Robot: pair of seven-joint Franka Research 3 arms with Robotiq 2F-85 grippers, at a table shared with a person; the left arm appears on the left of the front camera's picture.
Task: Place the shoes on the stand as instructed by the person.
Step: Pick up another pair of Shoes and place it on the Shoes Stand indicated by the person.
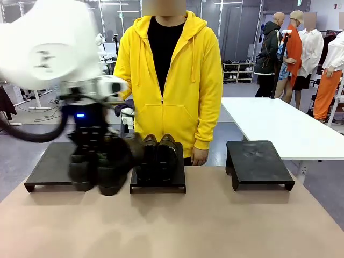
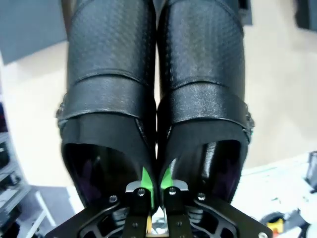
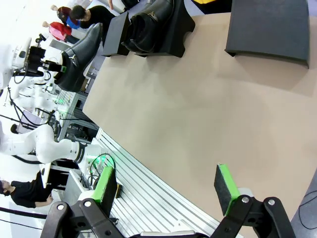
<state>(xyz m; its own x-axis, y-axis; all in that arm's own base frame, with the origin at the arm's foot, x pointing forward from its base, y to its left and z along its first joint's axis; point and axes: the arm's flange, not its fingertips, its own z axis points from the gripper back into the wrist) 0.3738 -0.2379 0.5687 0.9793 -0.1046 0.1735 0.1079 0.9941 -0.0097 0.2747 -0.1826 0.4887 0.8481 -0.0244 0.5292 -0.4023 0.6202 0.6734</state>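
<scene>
A: Since the held pair [image 1: 99,166] hangs from the left gripper [image 2: 154,191], which way does it need to go?

B: That gripper is clamped on the 2 inner collars pinched together, so both shoes ride as 1 load. In the left wrist view their long axes run side by side, straight away from the fingers, toes far. In the front view the pair hangs above the near edge of the left stand [image 1: 51,164], overlapping the gap toward the middle stand [image 1: 158,183]. The free slab lies just to the robot's left and a little farther across the counter [image 1: 177,226].

A: And the other pair?

B: The second pair [image 1: 158,156] already sits on the middle stand, directly in front of the person [image 1: 169,80], just beside the held one.

A: Which arm is nearer?

B: The left, clearly. The right gripper [image 3: 166,191] stands with its fingers apart and nothing between them, above the near counter edge, well apart from all the shoes.

A: The count?

B: 4 shoes in 2 pairs, 3 stands. The right stand [image 1: 258,161] is bare, and so is the left one. Which of them the person wants, I cannot tell.
</scene>
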